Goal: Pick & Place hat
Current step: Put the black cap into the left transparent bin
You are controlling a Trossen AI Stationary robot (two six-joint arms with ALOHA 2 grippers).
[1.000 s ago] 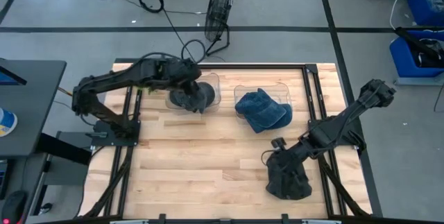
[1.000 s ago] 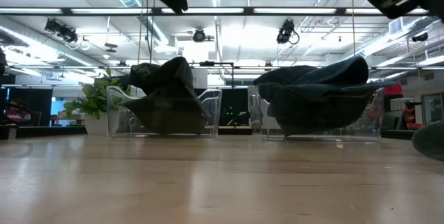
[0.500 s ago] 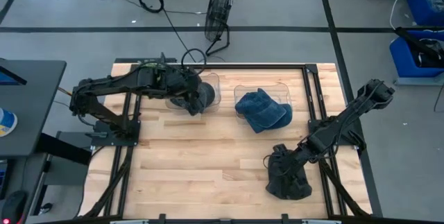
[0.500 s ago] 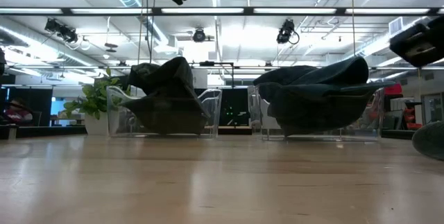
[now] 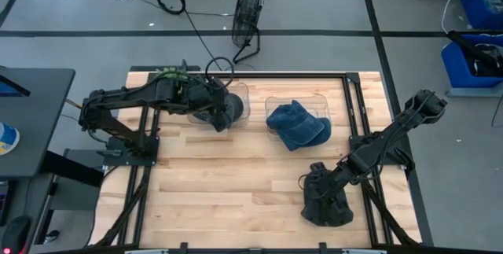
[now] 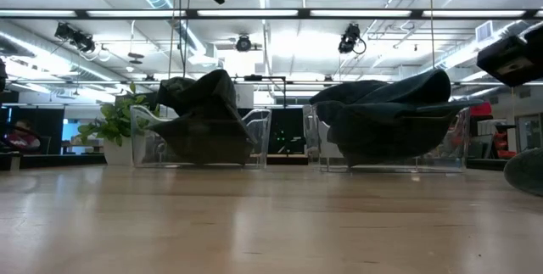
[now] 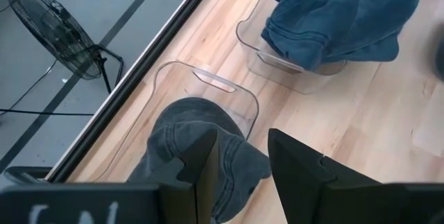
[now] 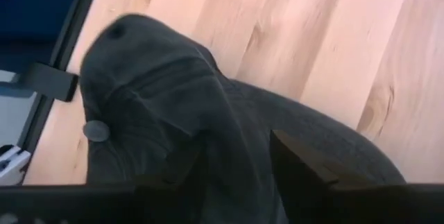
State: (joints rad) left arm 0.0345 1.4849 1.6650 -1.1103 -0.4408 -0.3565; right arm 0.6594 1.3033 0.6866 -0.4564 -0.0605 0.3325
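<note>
— Hat (image 5: 326, 203) position? Anything different from half a second back?

— Dark grey hat lies on the table (image 5: 228, 183) near its front right edge. The right gripper (image 8: 236, 175) has come down; its fingers stand apart astride the crown, not clamped.

— And the left?

— Left gripper (image 7: 243, 165) hovers above the grey hat in the left clear bin (image 5: 240, 101), fingers apart. Blue hat (image 5: 297, 124) fills the right bin (image 5: 318, 98).

— Room to move?

— Bare wood spans the middle between the bins and the front edge.
</note>
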